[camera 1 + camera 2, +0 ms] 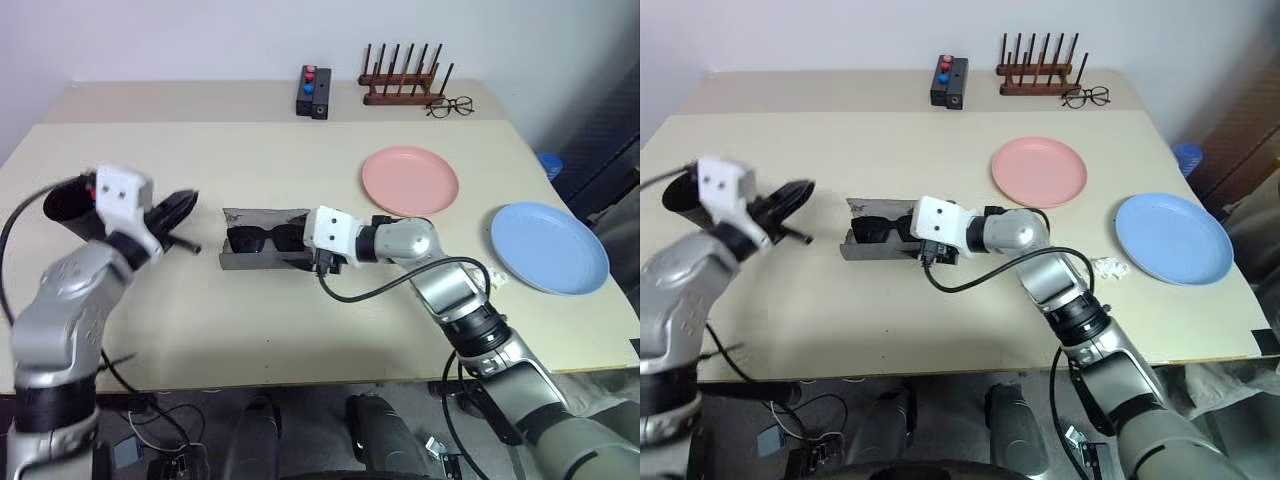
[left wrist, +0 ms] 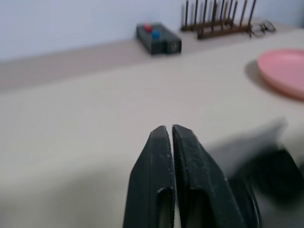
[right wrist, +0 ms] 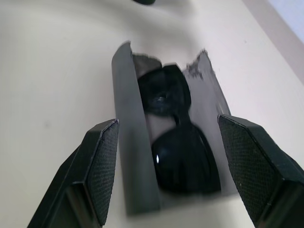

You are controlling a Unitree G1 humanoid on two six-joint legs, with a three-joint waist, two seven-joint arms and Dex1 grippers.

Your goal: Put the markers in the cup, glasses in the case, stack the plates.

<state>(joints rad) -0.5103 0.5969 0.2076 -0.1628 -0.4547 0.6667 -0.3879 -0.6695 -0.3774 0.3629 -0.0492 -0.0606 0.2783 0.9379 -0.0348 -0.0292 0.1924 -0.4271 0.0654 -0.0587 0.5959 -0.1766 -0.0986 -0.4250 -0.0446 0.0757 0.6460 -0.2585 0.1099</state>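
Beige tabletop, near edge bare. Mid-table: grey felt-like hinged case lying open, black thick-framed sunglasses inside; right gripper spread wide astride both. Left gripper pressed together, holding nothing. Farther: pink round plastic plate, light blue one well apart. Best now: close lid squarely, without dragging case.

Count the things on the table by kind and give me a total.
Plates: 2, pink plate, light blue plate
Eyewear: 2, sunglasses, clear spectacles
Case: 1, grey case
Cup: 1, black cup
Rack: 1, wooden rack
Button box: 1, black box
Total: 8
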